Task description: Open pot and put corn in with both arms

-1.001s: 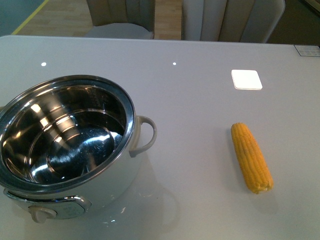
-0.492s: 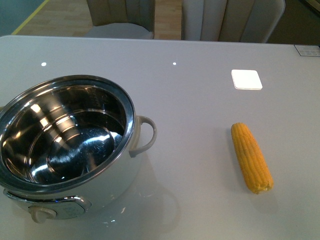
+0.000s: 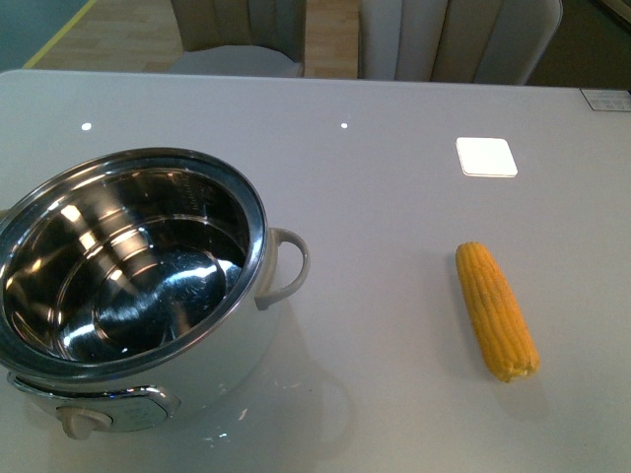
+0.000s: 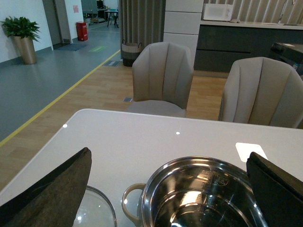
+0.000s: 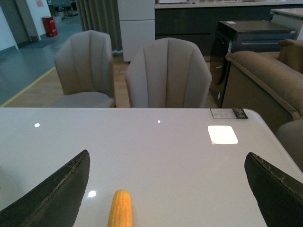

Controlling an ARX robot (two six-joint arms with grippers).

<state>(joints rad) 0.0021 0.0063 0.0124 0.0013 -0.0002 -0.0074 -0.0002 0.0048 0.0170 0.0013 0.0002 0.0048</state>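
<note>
Our left end effector [image 4: 168,152] is released: in the left wrist view its two dark fingers [image 4: 52,189] stand wide apart with nothing between them, above the near part of the pot [image 4: 208,177]. We see a glass lid [image 4: 97,210] lying flat on the desk [image 4: 142,137] just beside one of the pot's cream loop handles [image 4: 130,198]. In the front view the pot [image 3: 222,360] sits uncovered at the desk's left near corner, its shiny steel interior bare, a loop handle [image 3: 286,264] on its right side and a knob [image 3: 79,422] at its front. Well apart from it, on the right half of the desk [image 3: 394,197], the corn [image 3: 497,310] lies flat, lengthwise away from us, with a white square [image 3: 486,157] farther back. Our right end effector [image 5: 166,153] is released too, its fingers [image 5: 52,194] spread wide and holding nothing, with the corn [image 5: 120,208] lying between them on the desk below. Neither arm shows in the front view.
</note>
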